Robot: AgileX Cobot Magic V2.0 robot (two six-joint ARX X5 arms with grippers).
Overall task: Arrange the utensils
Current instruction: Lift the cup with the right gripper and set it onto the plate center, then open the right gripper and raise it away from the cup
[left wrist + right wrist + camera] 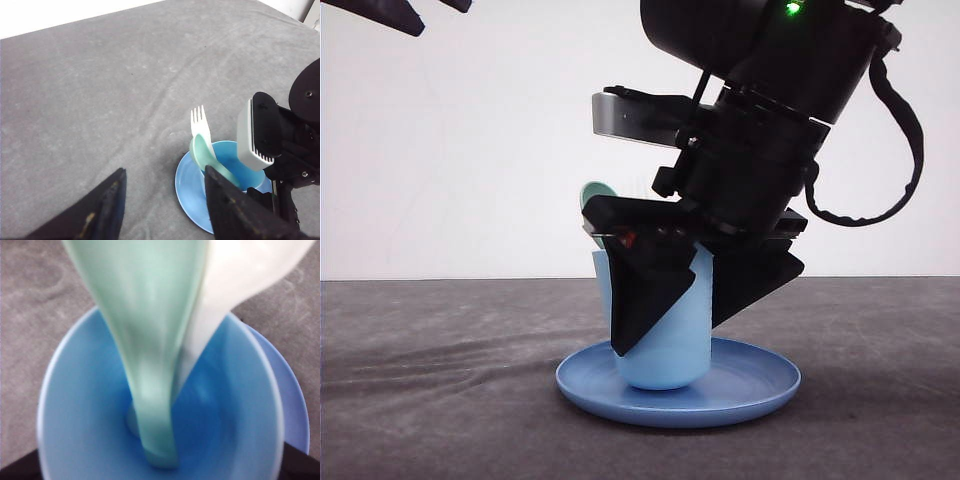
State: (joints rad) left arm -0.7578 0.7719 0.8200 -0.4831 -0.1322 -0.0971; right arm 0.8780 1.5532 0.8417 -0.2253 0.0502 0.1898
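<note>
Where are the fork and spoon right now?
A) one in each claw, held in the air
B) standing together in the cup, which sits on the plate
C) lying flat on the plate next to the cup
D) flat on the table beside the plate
B: in the left wrist view the fork and spoon lean together out of the cup, which stands on the plate.

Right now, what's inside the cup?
The cup holds the spoon and fork, handles down, heads above the rim. The handle ends reach the bottom; the fork's end is hidden behind the spoon. The cup stands on the plate.
</note>
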